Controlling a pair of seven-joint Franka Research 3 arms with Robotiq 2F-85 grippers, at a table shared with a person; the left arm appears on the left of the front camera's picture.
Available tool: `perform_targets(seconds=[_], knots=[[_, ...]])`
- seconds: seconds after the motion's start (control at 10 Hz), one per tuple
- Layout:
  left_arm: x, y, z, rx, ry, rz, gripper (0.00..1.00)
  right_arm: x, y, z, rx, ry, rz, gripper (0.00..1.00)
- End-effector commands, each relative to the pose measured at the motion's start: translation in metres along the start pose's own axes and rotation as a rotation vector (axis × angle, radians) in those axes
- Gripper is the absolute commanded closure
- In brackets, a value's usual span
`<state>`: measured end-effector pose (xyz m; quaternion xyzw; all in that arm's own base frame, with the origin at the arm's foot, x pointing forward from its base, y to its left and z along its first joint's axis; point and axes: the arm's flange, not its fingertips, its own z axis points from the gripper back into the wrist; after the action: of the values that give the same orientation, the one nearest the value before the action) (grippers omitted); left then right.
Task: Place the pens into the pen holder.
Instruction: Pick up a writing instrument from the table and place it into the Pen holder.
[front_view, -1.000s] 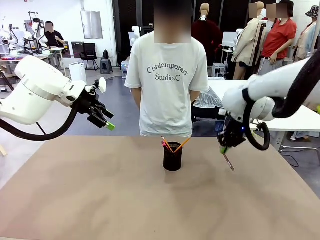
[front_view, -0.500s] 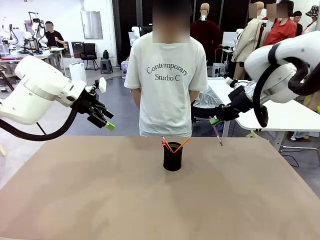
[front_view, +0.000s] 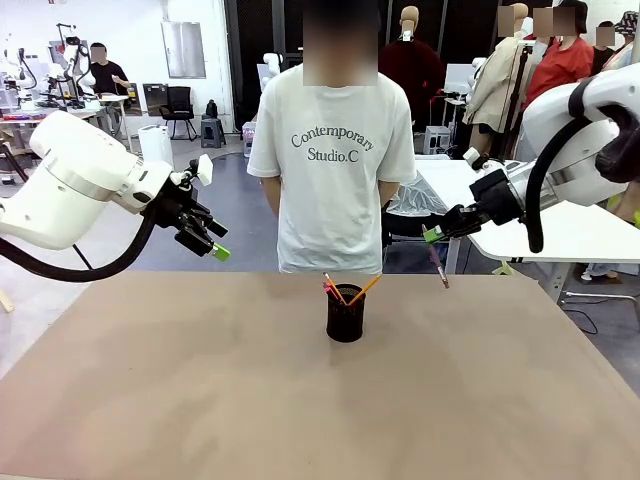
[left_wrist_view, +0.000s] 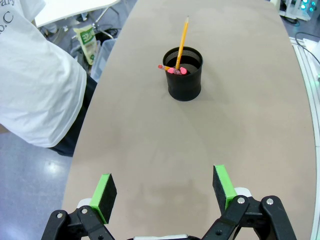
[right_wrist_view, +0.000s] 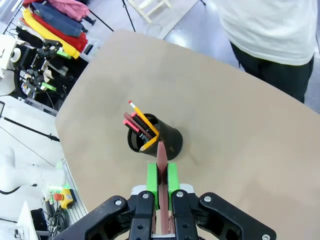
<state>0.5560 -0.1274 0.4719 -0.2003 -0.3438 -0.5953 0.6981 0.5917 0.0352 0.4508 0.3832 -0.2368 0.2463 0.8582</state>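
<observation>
Now the right gripper (right_wrist_view: 160, 180) is pinching the dark red pen (right_wrist_view: 161, 165) above the table (front_view: 200, 400), right of the black mesh holder (front_view: 345, 318) containing a yellow pencil (left_wrist_view: 182, 40). The left gripper (left_wrist_view: 162, 187) is hanging wide open. A person (front_view: 335, 160) is standing behind.

The cup (front_view: 345, 313) stands on the table (front_view: 200, 400), a little beyond its middle, with a person (front_view: 332, 160) behind the far edge. A pencil (front_view: 364, 289) and pens (front_view: 331, 289) stand in the cup, leaning. The left gripper (front_view: 215, 242) hangs over the table's far left edge, well apart from the cup. The right gripper (front_view: 432, 235) is up to the cup's right, a pen (front_view: 439, 266) hanging from it over the far edge.
</observation>
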Motion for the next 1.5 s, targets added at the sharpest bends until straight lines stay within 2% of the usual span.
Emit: perform_targets(seconds=[0.0,0.4,0.5,0.6,0.8,0.9,1.0,1.2,1.4], knots=[[-0.001,0.0,0.001,0.005,0.005,-0.004,0.0,0.002,0.003,-0.002,-0.001,-0.001,-0.016,1.0],[-0.001,0.0,0.001,0.005,0.005,-0.004,0.0,0.0,0.001,-0.001,0.002,0.002,-0.002,1.0],[-0.001,0.0,0.001,0.005,0.005,-0.004,0.0,0.011,-0.001,0.008,0.081,-0.1,0.08,1.0],[-0.001,0.0,0.001,0.005,0.005,-0.004,0.0,0.018,0.003,0.01,0.133,-0.146,0.125,1.0],[-0.001,0.0,0.001,0.005,0.005,-0.004,0.0,0.042,0.01,0.011,0.248,-0.191,0.185,1.0],[-0.001,0.0,0.001,0.005,0.005,-0.004,0.0,0.055,0.015,0.01,0.259,-0.214,0.241,1.0],[-0.001,0.0,0.001,0.005,0.005,-0.004,0.0,0.068,0.021,0.004,0.305,-0.27,0.291,1.0],[-0.001,0.0,0.001,0.005,0.005,-0.004,0.0,0.073,0.032,-0.02,0.419,-0.272,0.364,1.0],[-0.001,0.0,0.001,0.005,0.005,-0.004,0.0,0.061,0.038,-0.055,0.508,-0.247,0.425,1.0]])
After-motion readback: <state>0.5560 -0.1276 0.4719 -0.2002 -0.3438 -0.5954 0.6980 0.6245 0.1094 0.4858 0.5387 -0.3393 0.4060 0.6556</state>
